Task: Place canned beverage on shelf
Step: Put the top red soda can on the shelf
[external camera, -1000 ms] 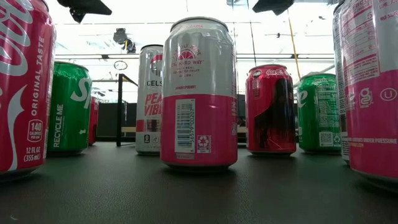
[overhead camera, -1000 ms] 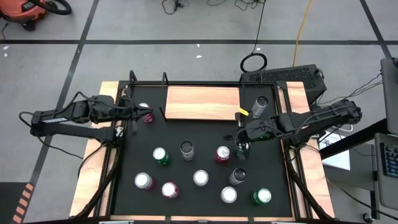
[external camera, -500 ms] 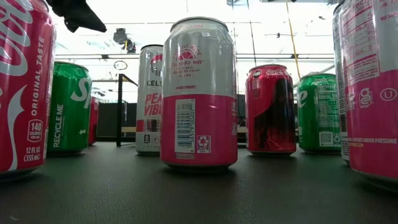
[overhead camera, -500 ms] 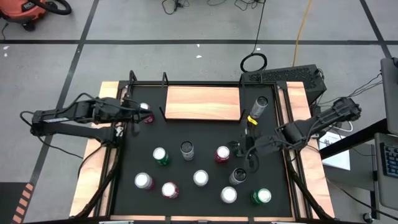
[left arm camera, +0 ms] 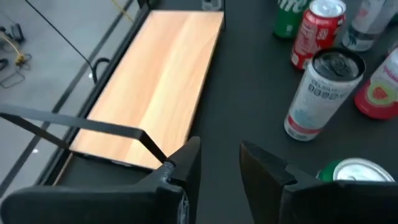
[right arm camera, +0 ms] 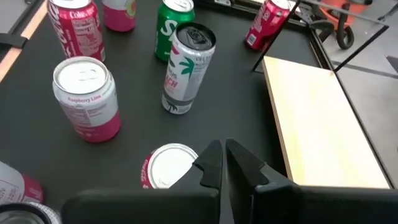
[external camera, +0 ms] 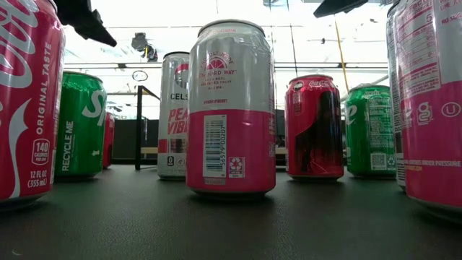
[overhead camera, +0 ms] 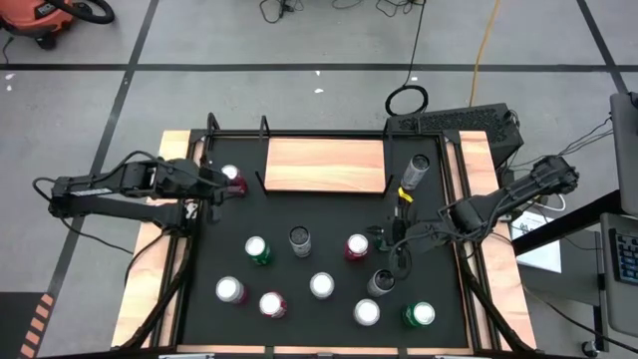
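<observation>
Left gripper [left arm camera: 217, 171]: fingers slightly parted, nothing held. Right gripper [right arm camera: 224, 163]: closed, empty. Flat light-brown wooden shelf [overhead camera: 326, 165] bare; crowded cans risk being toppled.

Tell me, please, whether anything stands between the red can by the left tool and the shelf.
Only a thin black bracket at the left end of the shelf stands between it and the red can; no other can intervenes.

Red can [external camera: 25, 101] reads "ORIGINAL TASTE"; green can [external camera: 79, 123] "RECYCLE ME"; pink can [right arm camera: 87, 99] perhaps "Raspberry Lime".
</observation>
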Robot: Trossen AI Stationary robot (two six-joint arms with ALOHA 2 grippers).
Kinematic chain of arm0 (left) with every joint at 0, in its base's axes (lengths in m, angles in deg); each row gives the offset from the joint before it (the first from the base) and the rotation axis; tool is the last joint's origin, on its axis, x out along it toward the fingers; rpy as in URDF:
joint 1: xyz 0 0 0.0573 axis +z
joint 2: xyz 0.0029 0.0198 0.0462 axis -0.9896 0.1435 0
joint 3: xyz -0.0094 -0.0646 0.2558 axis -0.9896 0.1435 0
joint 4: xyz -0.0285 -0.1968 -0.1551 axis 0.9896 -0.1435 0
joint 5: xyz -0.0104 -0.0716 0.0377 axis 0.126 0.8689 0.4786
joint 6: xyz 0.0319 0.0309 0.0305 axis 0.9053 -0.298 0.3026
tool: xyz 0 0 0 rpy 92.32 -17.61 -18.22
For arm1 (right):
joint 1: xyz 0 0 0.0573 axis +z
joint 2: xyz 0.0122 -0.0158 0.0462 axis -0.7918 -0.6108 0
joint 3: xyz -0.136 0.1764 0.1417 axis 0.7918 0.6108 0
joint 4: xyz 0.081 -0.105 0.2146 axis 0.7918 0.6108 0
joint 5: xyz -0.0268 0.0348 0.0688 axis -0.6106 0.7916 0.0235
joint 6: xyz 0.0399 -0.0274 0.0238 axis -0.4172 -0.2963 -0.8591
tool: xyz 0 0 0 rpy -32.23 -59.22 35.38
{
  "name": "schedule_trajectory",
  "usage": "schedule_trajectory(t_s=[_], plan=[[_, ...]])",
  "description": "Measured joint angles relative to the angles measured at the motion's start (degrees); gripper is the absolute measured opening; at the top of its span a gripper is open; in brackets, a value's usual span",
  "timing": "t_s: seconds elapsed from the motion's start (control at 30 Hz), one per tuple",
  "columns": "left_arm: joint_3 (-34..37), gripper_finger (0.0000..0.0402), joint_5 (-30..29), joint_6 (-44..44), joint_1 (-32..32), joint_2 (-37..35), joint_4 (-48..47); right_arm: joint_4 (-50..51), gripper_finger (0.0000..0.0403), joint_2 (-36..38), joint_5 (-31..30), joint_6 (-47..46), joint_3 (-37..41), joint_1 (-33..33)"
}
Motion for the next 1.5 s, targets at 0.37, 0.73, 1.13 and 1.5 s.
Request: schedule_trajectory(t_s=[0.37, 0.73, 1.13, 1.5], plan=[[0.0, 0.0109, 0.28, -8.54, 0.0, 3.98, -5.47, -0.91, 0.0, 0.0, -4.0, 3.03, 0.0, 0.0], [0.0, 0.0109, 0.0, -8.84, 0.0, 5.83, -4.85, 11.29, 0.0, 0.46, -16.58, -9.59, -0.02, -0.22], [0.0, 0.0109, 3.06, -11.69, 0.0, 5.85, -4.88, 13.59, 0.0, 4.93, -12.99, -18.41, -0.02, -0.44], [-0.02, 0.0109, 3.65, -11.76, 0.0, 5.94, -5.28, 20.34, 0.0, 7.41, -8.5, -25.74, -2.49, -0.26]])
